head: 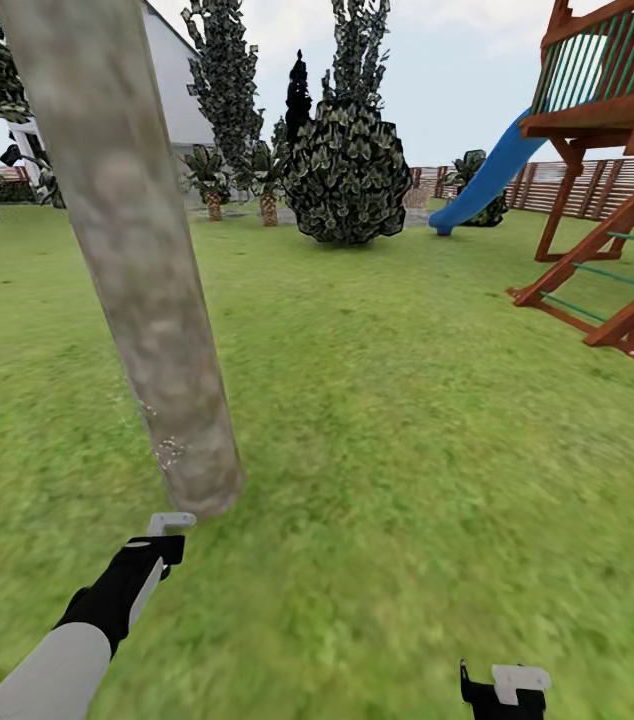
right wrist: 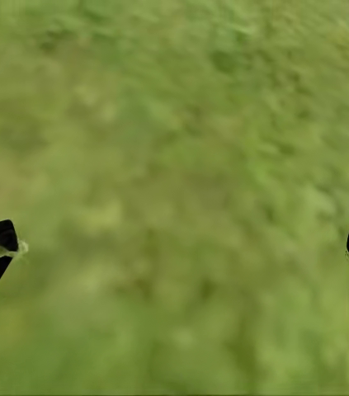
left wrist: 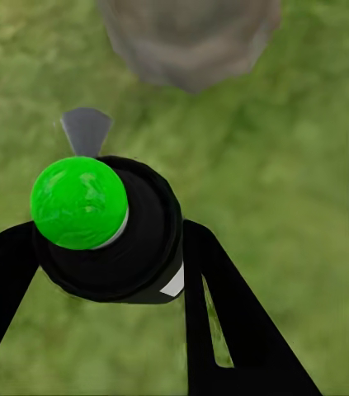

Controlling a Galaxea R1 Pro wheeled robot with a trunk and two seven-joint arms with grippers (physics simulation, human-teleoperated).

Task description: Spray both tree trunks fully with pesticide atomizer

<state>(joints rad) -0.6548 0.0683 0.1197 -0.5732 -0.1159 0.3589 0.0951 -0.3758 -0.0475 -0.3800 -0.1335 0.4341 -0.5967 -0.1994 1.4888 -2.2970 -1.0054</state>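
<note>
1. Trunk [head: 147, 290] of the near tree leans across the head view's left, mottled grey-tan, with pale specks low on its side.
2. Left tool [left wrist: 108, 264] is clamped on the pesticide atomizer [left wrist: 108, 231], black-bodied with a green cap, its grey nozzle toward the trunk base, near it.
3. Right tool [right wrist: 174, 247] hangs over the lawn [head: 407, 450], fingers spread wide, gripping nothing.
4. Red playset [head: 607, 200] with a blue slide stands well apart, far right.

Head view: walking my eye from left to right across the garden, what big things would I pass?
Tree trunk → short palms → big dark round bush → blue slide → red wooden playset.
</note>
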